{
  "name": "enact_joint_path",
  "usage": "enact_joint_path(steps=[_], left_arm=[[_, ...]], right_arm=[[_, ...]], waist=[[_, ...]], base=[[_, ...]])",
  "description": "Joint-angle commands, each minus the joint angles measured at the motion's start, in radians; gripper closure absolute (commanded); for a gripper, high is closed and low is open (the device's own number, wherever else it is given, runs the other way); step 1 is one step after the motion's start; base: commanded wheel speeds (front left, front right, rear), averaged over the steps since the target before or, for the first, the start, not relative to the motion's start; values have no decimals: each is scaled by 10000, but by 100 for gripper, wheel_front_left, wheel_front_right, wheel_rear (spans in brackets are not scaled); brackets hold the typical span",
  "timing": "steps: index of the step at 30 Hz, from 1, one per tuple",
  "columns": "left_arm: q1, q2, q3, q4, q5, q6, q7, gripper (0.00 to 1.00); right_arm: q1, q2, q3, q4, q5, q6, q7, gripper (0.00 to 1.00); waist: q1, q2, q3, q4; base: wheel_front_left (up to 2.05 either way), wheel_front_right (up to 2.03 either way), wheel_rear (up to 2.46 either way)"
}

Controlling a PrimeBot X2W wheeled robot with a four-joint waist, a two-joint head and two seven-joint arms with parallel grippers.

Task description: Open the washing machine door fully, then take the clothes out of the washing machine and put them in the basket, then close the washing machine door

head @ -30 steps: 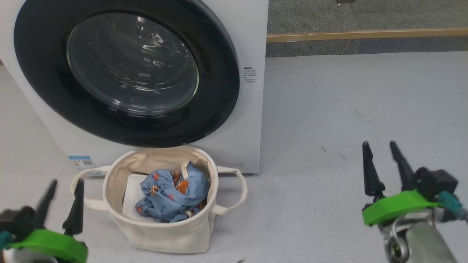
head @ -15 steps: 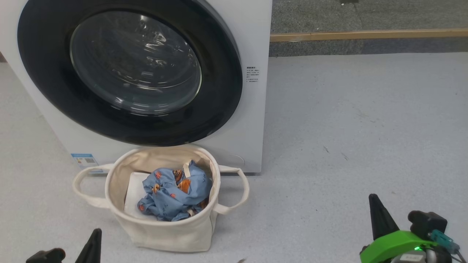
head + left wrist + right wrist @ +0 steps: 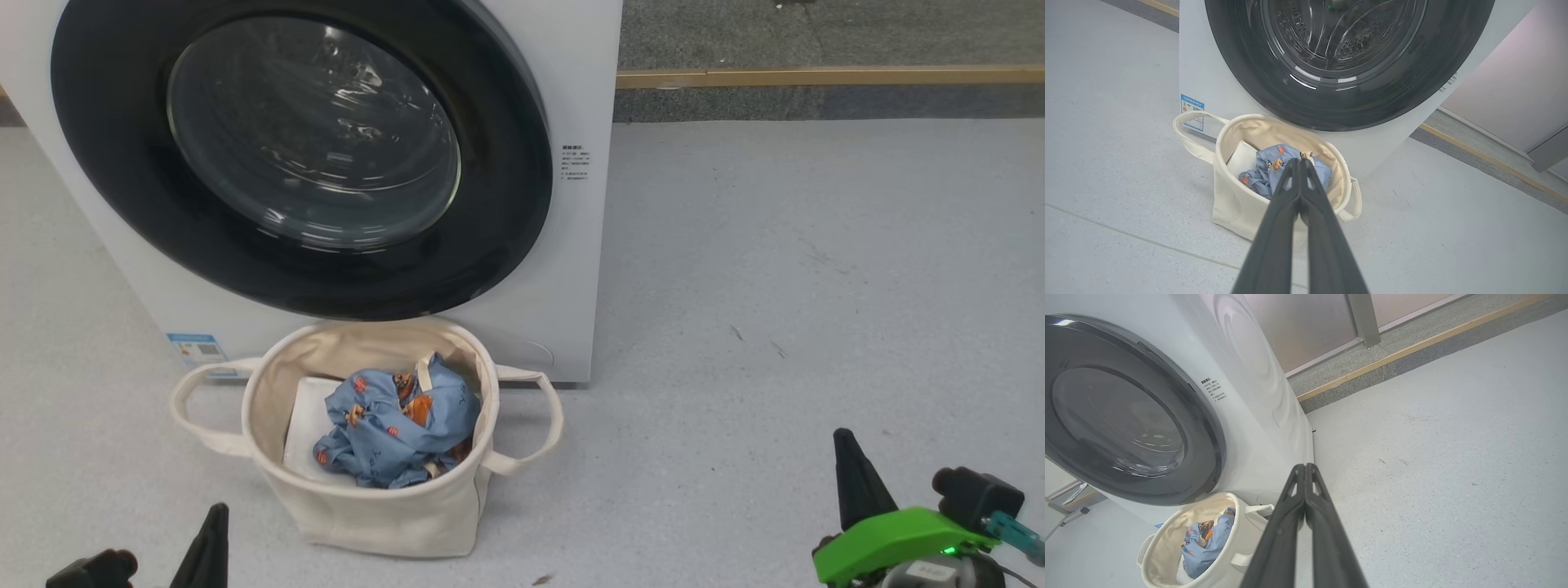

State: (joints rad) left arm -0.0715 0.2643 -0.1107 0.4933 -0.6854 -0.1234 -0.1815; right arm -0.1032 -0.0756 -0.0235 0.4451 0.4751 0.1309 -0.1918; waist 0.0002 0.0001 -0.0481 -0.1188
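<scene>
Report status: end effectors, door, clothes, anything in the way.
Left end effector shut, right end effector shut, both empty. Washing machine door closed, clothes in basket. Nothing in the way.

Door shut, clothes in the basket.
You have the glossy black door point(image 3: 510, 237) closed flat against the white washer point(image 3: 584, 278). Just in front of the washer, below the door, your cream basket point(image 3: 384, 523) stands upright, holding the crumpled light-blue clothes point(image 3: 392, 425) with orange figures.
</scene>
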Motion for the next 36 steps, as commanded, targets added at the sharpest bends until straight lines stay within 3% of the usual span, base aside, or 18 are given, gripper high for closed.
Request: enact_joint_path(steps=[1,36], left_arm=[[-488,120,265,-357,-213,-14,52,100],[-446,-666,956,-1094,-3345,-35,1060,100]], right_arm=[[-469,-39,-48,-394,249,0,78,100],[-322,63,-346,-954,4100,-1,1112,100]], waist=[[-1,-1,6,13],[-1,-1,182,422]], base=[[0,0,0],[0,0,0]])
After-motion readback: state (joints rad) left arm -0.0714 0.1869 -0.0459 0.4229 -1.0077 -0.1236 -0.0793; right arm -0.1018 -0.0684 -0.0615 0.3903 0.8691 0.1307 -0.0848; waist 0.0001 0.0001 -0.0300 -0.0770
